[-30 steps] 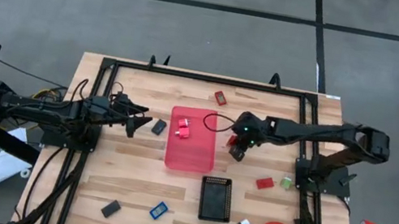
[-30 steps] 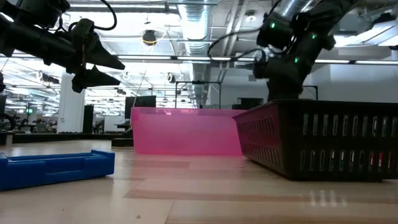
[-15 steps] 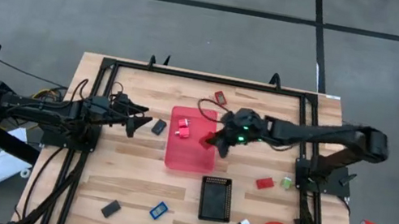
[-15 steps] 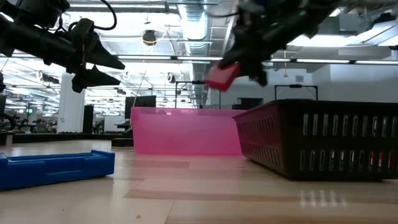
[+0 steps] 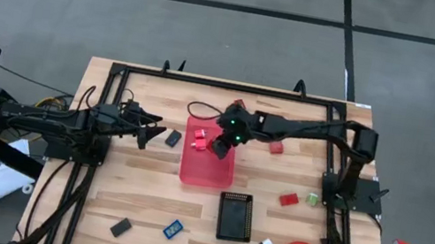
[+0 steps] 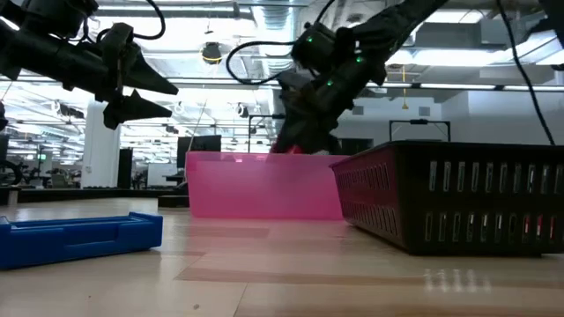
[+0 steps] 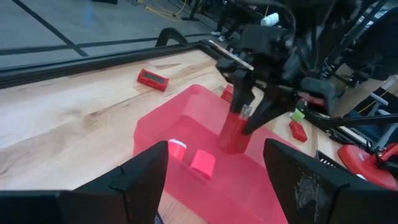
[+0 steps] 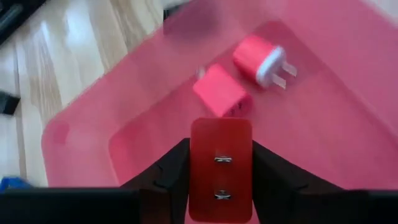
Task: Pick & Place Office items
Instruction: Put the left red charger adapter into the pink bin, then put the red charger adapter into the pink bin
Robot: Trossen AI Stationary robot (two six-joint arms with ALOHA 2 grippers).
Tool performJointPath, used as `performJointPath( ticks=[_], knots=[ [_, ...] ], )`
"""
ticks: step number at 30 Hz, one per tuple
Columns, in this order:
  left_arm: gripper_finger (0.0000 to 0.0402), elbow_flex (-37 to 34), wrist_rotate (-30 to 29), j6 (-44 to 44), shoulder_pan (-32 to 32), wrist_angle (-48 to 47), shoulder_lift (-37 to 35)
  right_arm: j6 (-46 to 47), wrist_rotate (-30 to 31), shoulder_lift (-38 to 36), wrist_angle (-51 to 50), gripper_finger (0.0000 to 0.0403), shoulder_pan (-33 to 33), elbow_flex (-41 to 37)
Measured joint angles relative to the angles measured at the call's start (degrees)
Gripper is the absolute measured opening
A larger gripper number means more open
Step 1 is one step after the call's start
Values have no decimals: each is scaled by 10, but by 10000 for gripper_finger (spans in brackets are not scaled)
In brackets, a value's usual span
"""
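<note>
The right gripper [image 5: 219, 146] hangs over the pink tray [image 5: 221, 177], fingers pinching a red charger block [image 8: 221, 169] just above two red plug adapters [image 5: 199, 139] already lying inside. This looks like the placing step; next it should lower and release. The left gripper [image 5: 149, 137] waits spread at the table's left.

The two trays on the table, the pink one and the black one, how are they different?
The pink tray is plain and smooth-walled; the black tray has grid-patterned walls. The pink tray already holds small red pieces, and the right gripper hangs over it with another red piece; nothing shows inside the black tray. From above, the pink tray looks bigger. Both are four-sided and sit flat on the wooden table.
</note>
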Motion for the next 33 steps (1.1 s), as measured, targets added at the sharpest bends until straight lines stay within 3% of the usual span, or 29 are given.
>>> performJointPath(
  ticks=[6,11,17,21,27,33],
  knots=[
    [260,0,0,0,0,0,0,-2,26,-20,-1,216,-22,5],
    [260,0,0,0,0,1,0,-12,37,-42,-22,237,-45,5],
    [260,0,0,0,0,1,0,-1,176,-129,-222,234,-64,5],
    [260,0,0,0,0,1,0,122,264,-200,-367,234,-79,-31],
    [260,0,0,0,0,1,0,327,238,-279,-391,234,-94,-139],
    [260,0,0,0,0,1,0,336,231,-260,-356,236,-100,-186]
  ],
)
